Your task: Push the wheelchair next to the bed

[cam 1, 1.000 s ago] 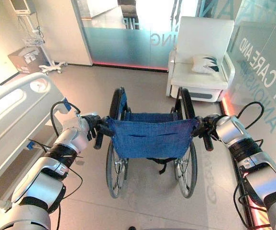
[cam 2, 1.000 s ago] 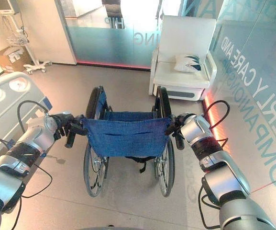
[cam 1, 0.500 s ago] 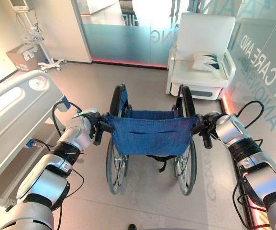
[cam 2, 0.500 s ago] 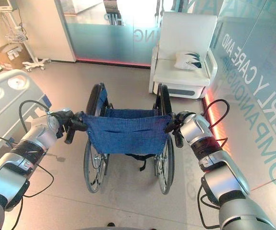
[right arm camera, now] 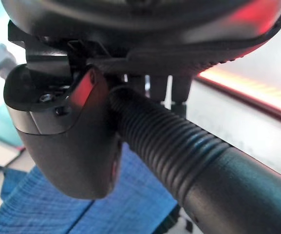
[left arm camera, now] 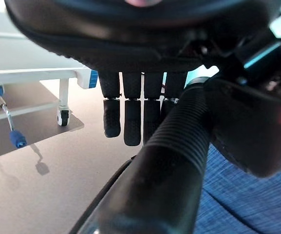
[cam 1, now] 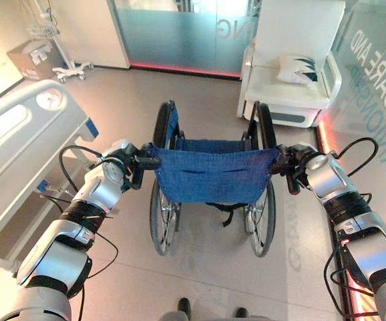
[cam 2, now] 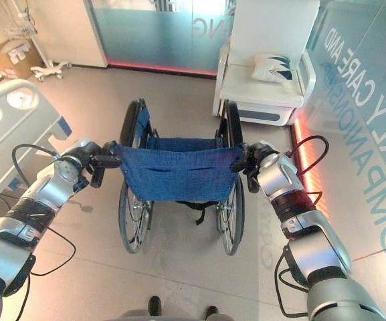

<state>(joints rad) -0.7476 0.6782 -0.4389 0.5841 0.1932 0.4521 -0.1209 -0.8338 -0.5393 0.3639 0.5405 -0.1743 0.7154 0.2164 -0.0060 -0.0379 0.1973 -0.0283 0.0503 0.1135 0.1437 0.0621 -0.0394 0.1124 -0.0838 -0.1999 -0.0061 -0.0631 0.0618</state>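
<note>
Two head cameras, set side by side, look steeply down and forward; both share the wheelchair (cam 1: 209, 180), the bed (cam 1: 19, 140) at left and the armchair (cam 2: 266, 60) beyond. Each wrist camera looks along its hand from very close at a ribbed push handle (left arm camera: 174, 141).

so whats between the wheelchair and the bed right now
Bare floor lies between the wheelchair and the bed, crossed only by the left hand, seen in the left eye view.

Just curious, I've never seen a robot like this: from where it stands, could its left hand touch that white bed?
Probably, but it would have to let go first. The left hand is wrapped round the wheelchair handle, and open floor lies between it and the bed on the robot's left.
</note>
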